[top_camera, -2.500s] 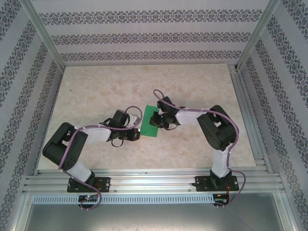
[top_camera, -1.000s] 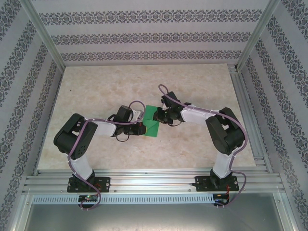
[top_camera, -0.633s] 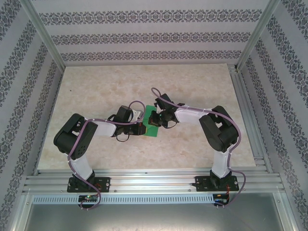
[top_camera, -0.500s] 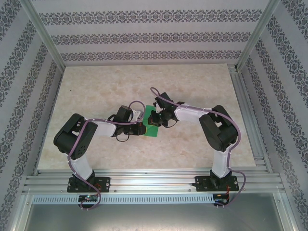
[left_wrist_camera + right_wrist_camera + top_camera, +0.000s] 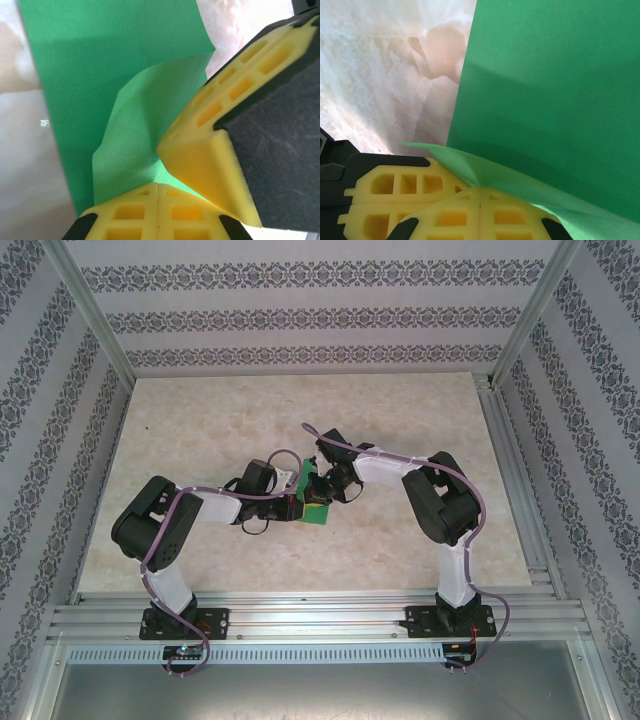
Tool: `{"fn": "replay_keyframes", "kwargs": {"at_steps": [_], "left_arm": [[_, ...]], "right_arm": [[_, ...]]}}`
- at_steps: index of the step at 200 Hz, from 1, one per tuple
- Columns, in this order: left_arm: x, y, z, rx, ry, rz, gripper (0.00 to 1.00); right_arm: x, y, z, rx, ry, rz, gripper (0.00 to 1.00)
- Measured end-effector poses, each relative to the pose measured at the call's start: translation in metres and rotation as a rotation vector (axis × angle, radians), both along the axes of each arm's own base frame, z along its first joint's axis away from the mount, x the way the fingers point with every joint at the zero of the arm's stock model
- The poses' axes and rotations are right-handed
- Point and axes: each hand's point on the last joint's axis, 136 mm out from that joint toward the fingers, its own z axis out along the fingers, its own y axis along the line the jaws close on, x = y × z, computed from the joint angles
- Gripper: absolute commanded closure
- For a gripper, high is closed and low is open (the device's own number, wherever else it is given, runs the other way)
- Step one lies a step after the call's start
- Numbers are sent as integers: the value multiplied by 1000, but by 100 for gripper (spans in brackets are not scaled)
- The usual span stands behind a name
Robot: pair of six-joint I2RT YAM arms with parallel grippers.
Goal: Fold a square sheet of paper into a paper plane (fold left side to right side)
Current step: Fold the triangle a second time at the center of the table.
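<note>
Touching one sheet (image 5: 100, 60) — two closed pincers (image 5: 157, 186) (image 5: 480, 189)

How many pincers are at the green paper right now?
2. The left pincer is shut at the left edge of the thin bright green square paper sheet; the right pincer is shut beside it, apparently pinching the sheet's raised flap.

The paper (image 5: 100, 60) is bright green. The finger pads (image 5: 130, 215) are yellow. The table (image 5: 200, 420) is creamy and cloudy. The walls (image 5: 320, 315) have grey flowery stripes.
</note>
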Motion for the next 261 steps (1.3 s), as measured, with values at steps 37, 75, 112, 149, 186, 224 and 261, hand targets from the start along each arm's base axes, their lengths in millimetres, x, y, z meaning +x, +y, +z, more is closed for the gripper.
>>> {"fn": "replay_keyframes", "kwargs": {"at_steps": [37, 75, 112, 149, 186, 224, 261], "left_arm": [[0, 0, 0, 1, 0, 1, 100], [0, 0, 0, 2, -1, 2, 100], [0, 1, 0, 3, -2, 3, 100], [1, 1, 0, 4, -2, 4, 100], [1, 0, 0, 3, -5, 3, 100], [1, 0, 0, 4, -7, 2, 100], [1, 0, 0, 4, -7, 1, 100]], "right_arm": [[1, -1, -3, -25, 4, 23, 100], [2, -6, -14, -57, 7, 45, 100], [4, -9, -14, -61, -2, 59, 99], [7, -16, -14, -82, -7, 81, 99], [16, -34, -15, -95, 3, 68, 98], [24, -50, -15, -98, 14, 44, 98], [41, -78, -14, -135, 17, -12, 98]]}}
